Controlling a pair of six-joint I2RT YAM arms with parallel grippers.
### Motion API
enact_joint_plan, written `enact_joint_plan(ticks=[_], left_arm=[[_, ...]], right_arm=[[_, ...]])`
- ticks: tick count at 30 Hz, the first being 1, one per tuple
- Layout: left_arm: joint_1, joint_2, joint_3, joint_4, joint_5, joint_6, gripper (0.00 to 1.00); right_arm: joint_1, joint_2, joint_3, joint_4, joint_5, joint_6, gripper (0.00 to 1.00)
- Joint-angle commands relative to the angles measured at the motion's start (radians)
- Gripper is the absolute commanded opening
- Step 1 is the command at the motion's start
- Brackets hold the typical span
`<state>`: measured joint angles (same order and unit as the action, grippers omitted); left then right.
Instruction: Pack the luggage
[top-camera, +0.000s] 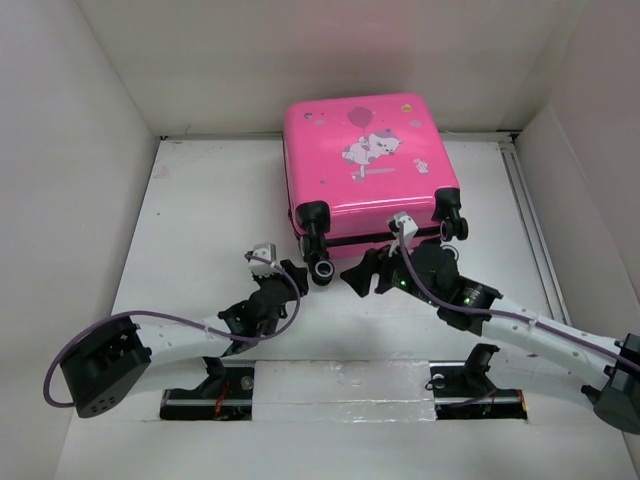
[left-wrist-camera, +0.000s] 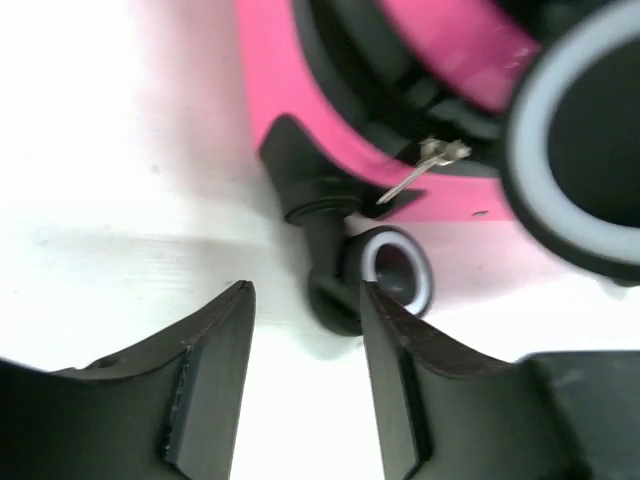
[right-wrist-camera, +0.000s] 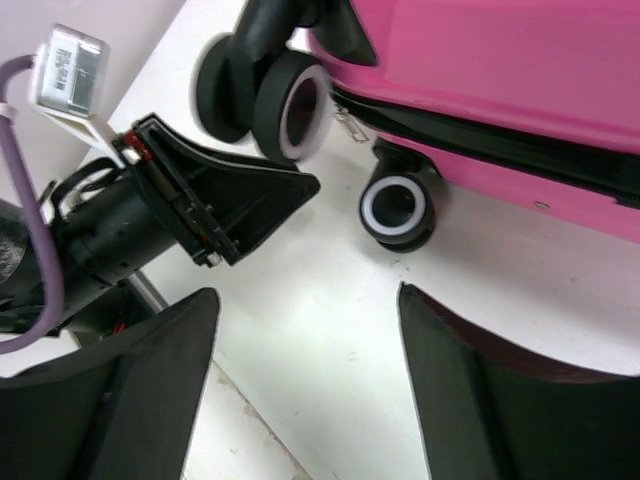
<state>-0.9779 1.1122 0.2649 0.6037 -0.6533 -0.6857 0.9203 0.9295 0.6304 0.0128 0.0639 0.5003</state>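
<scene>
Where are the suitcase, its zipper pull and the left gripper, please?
suitcase (top-camera: 365, 165), top external view, middle of the pink shell.
zipper pull (left-wrist-camera: 438, 153), left wrist view, on its metal tab.
left gripper (left-wrist-camera: 305, 298), left wrist view, midway between its fingertips.

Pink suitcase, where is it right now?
In the top view the pink suitcase lies flat at the far middle of the white table, its wheels facing the left gripper and right gripper close by.

White arm links (top-camera: 540, 335); black joints (top-camera: 262, 305) and bases (top-camera: 212, 385); purple cables (right-wrist-camera: 22, 170); black wedge-shaped fingers (left-wrist-camera: 205, 385)
</scene>
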Motion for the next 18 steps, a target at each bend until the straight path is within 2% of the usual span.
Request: enact_joint_plan(ticks=[1,6,9,14,18], left_arm=[[0.021,-0.058,-0.061,0.200,-0.035,0.001,0.44],[0.048,-0.029,-0.072,0.363,0.006,0.139,0.45],[0.048,0.052,-0.050,0.473,0.033,0.222,0.47],[0.048,0.167,-0.050,0.629,0.098,0.259,0.47],[0.048,0.225,-0.041,0.726,0.094,0.268,0.47]], right_arm=[[-0.006,0.043,0.029,0.113,-0.081,-0.011,0.80],[-0.006,0.115,0.078,0.148,-0.081,-0.020,0.82],[-0.006,0.126,0.069,0.187,-0.108,-0.029,0.82],[-0.015,0.135,0.048,0.222,-0.119,-0.029,0.82],[-0.024,0.124,0.038,0.245,-0.130,-0.029,0.80]])
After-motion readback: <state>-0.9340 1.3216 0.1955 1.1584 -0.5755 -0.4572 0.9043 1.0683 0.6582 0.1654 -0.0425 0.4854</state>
